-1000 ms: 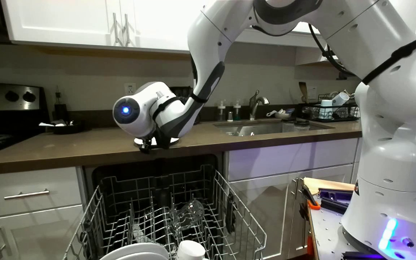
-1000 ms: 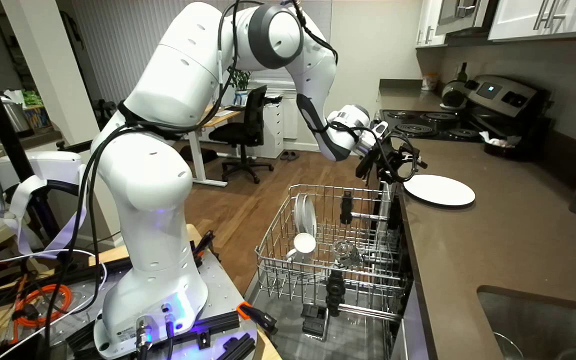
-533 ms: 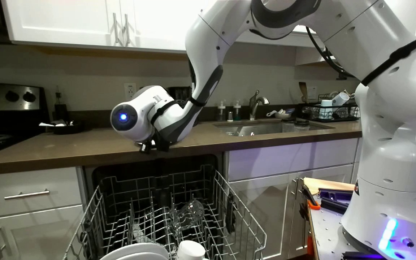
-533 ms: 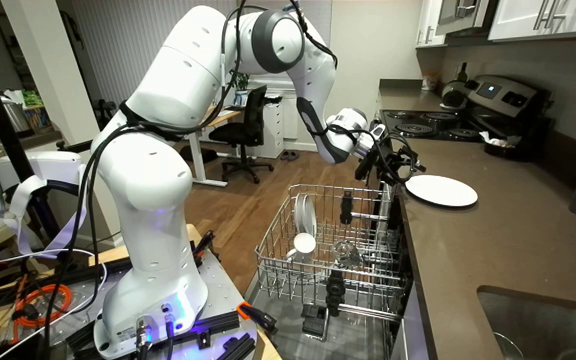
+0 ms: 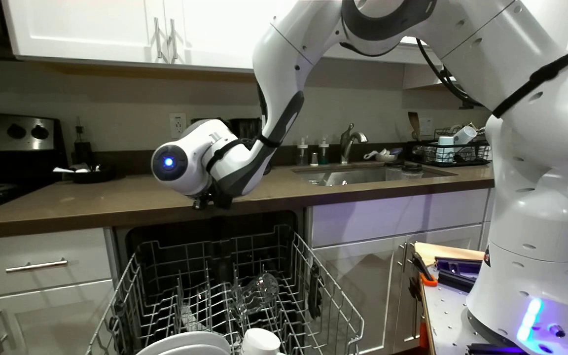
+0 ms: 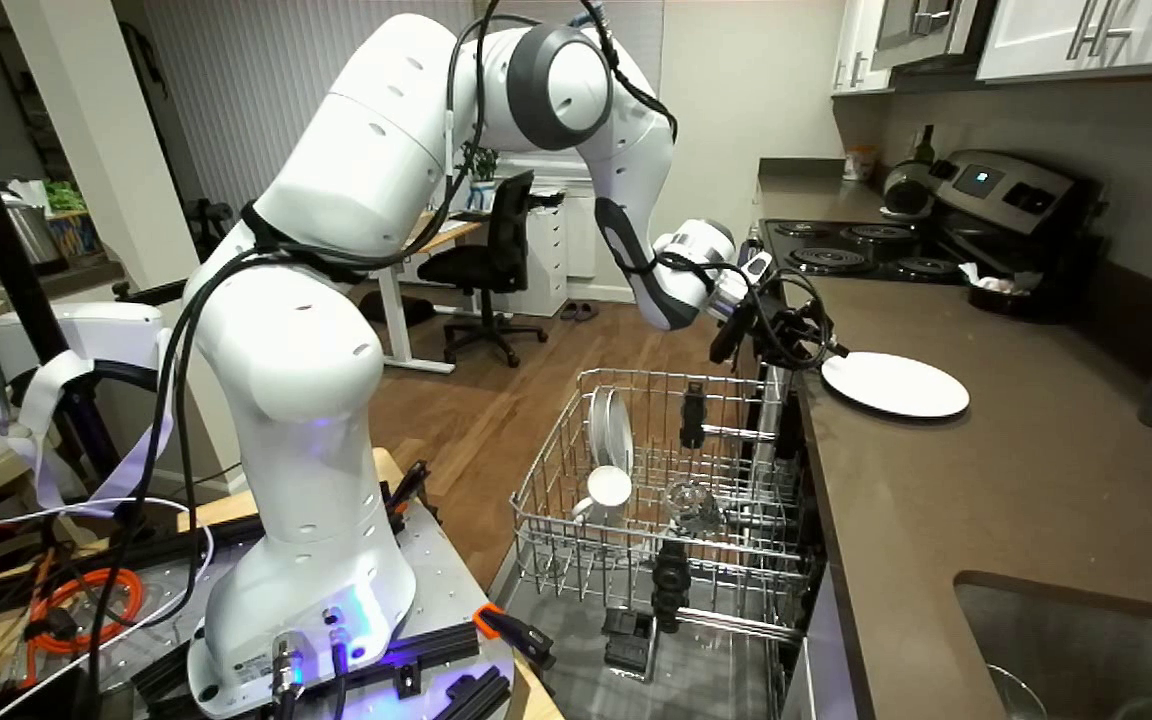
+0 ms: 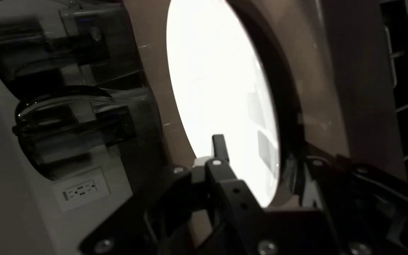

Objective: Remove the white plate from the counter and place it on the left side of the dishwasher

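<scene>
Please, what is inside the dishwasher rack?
The dishwasher rack holds at least two white plates on edge, a white mug and clear glassware. Anything directly under the mug is covered, so I cannot tell.

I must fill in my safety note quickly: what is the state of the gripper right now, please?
Gripper: open, its jaws apart with the edge of the white plate between them; whether they touch it cannot be told.
</scene>
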Available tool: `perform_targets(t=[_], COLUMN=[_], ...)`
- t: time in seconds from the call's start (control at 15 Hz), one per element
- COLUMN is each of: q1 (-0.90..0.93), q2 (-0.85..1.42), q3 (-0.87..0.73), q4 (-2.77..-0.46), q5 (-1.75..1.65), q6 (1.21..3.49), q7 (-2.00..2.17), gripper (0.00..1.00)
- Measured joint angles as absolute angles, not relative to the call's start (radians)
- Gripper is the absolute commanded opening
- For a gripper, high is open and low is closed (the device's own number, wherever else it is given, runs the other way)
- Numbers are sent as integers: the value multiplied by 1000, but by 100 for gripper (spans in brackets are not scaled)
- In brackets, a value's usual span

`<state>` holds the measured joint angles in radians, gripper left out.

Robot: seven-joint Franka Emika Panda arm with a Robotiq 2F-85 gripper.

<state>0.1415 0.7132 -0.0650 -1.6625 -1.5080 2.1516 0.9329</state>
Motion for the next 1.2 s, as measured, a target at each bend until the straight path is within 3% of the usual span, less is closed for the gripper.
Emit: perform_targets(t=[0.27,0.4,1.2], q1=[135,135,135], q2=[712,706,613], q3=[-52,-45,12], q4=[-1667,-1669,-1793], q5=[-1507,-1507,-1505], q6=[2151,2145,2141], q7=[933,932,932], gripper=[0,4,4])
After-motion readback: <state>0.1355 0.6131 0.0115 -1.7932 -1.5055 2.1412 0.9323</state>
